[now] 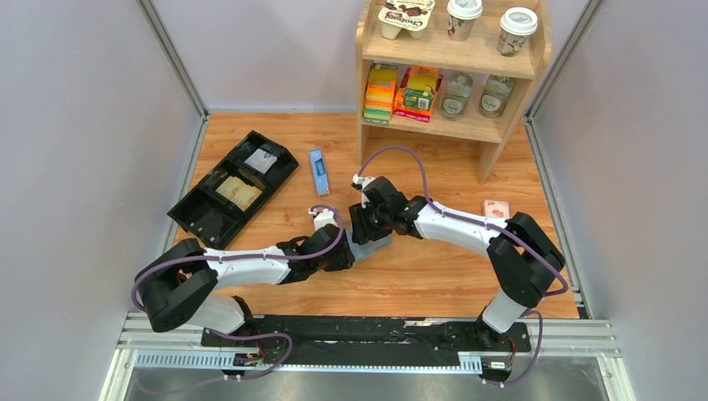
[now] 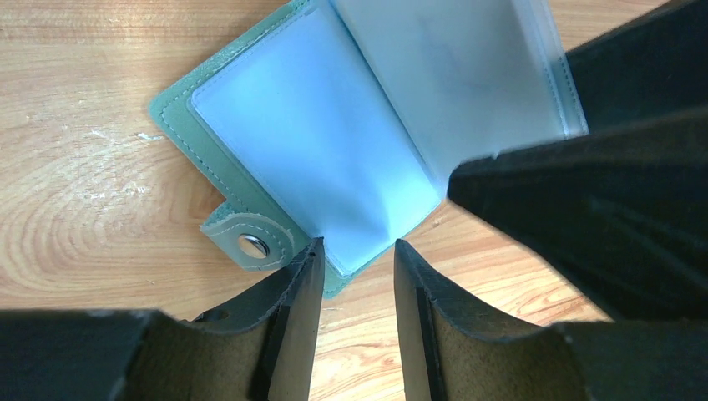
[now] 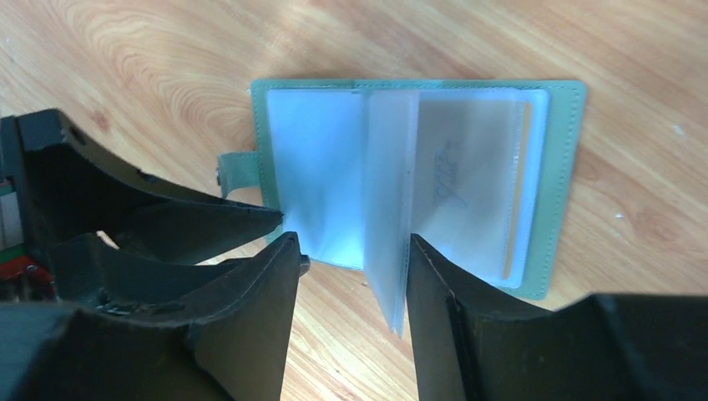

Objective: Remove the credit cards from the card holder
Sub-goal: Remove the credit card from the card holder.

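The card holder point(image 3: 326, 167) is found open at the centre of the table point(image 3: 651, 217), with a card point(image 3: 472, 180) faintly seen in its 3 o'clock pocket. The right fingers point(image 3: 442, 334) are spread astride a loose page and the left fingers point(image 2: 292, 309) narrowly parted at its edge, nothing gripped; the cover should be pinned before drawing. A tan card point(image 1: 238, 192) is noted in the black tray point(image 1: 200, 219) at 10 o'clock.

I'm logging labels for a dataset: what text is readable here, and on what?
"Chobani": on the yogurt pack atop the shelf.
Too small to read: print on the cups, boxes and jars there.
Blurred: the blue box on the table.
Illegible: a faint scribble on a card holder page.
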